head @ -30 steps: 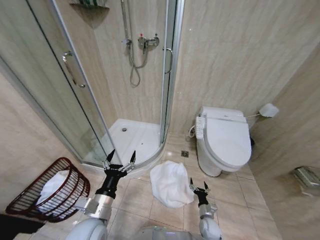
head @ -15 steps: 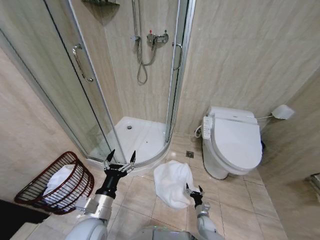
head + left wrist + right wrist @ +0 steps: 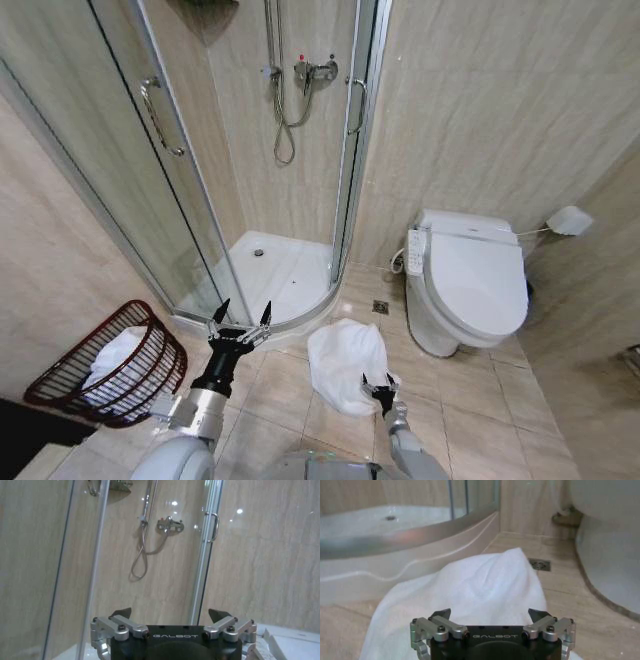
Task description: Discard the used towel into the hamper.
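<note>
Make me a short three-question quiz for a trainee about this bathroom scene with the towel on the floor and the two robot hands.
1. True or false: the crumpled white cloth towel already lies inside the round dark red-brown open-weave hamper.
2. Which hand is over the towel?
A. the left hand
B. the right hand
C. both
3. Fill in: in the head view, the towel lies on the beige tiled floor between the curved shower tray and the white ____.

Key
1. False: it lies on the floor. Some other white cloth is in the hamper.
2. B, with its fingers open; the left hand is raised, open, facing the shower.
3. Toilet.
</note>
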Motion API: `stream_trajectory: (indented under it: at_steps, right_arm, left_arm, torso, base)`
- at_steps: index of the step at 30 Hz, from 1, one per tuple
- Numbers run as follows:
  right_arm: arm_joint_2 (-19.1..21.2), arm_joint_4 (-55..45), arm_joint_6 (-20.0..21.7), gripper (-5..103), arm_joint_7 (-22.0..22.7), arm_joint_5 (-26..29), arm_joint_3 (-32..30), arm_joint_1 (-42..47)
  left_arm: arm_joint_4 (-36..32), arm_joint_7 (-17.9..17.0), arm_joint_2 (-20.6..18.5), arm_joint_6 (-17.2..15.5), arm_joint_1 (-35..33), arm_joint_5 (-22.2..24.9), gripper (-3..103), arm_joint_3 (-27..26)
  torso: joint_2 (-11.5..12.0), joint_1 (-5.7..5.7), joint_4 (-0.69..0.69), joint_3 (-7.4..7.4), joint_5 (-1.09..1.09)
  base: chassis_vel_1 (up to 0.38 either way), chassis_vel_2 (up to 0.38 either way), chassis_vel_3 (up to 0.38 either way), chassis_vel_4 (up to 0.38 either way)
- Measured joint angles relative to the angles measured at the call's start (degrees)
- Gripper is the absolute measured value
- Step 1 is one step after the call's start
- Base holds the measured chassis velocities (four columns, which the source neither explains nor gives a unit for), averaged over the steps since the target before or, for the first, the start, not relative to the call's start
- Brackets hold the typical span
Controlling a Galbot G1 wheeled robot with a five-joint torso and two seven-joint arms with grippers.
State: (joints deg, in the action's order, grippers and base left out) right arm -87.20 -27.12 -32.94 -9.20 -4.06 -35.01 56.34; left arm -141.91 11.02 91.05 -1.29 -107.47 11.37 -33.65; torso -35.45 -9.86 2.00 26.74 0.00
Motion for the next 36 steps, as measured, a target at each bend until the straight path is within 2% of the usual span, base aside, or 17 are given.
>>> stream_trajectory:
  at_steps: [3, 6, 9, 16, 29, 36]
  right_arm:
    - [-0.67, 1.14, 0.07, 100, 3.73, -7.36, -0.47, -1.41]
    - [-0.92, 1.74, 0.89, 100, 4.8, -10.38, -0.58, -2.13]
    - [-1.1, 2.55, 1.66, 100, 4.37, -10.98, -0.58, -2.73]
    - [-0.28, 5.0, 6.69, 100, 0.85, -7.46, -0.53, -4.95]
    - [2.59, 7.57, 14.36, 100, -0.17, -2.05, -0.55, -6.53]
    - [2.86, 7.66, 15.61, 101, -2.56, -0.33, -0.56, -6.75]
  left_arm:
    - [0.0, 0.0, 0.0, 0.0, 0.0, 0.0, 100, 0.0]
    - [0.0, 0.0, 0.0, 0.0, 0.0, 0.0, 100, 0.0]
    - [0.0, 0.0, 0.0, -0.01, 0.0, 0.0, 100, 0.0]
    - [0.0, 0.0, 0.0, 0.0, 0.0, 0.0, 100, 0.0]
    - [0.0, 0.0, 0.0, 0.0, 0.0, 0.0, 100, 0.0]
    - [0.0, 0.0, 0.0, 0.0, 0.0, 0.0, 100, 0.0]
  torso:
    - [1.11, 0.43, 0.0, -0.68, 0.0]
    - [1.73, 0.7, 0.0, -1.04, -0.01]
    - [2.31, 0.92, 0.0, -1.4, -0.01]
    - [4.16, 1.66, 0.0, -2.51, 0.0]
    - [7.23, 2.95, -0.01, -4.31, 0.0]
    - [8.47, 3.42, 0.0, -5.06, -0.01]
  base:
    - [0.0, 0.0, 0.0, 0.0]
    - [0.0, 0.0, 0.0, 0.0]
    - [0.0, 0.0, 0.0, 0.0]
    - [0.0, 0.0, 0.0, 0.0]
    - [0.0, 0.0, 0.0, 0.0]
    - [0.0, 0.0, 0.0, 0.0]
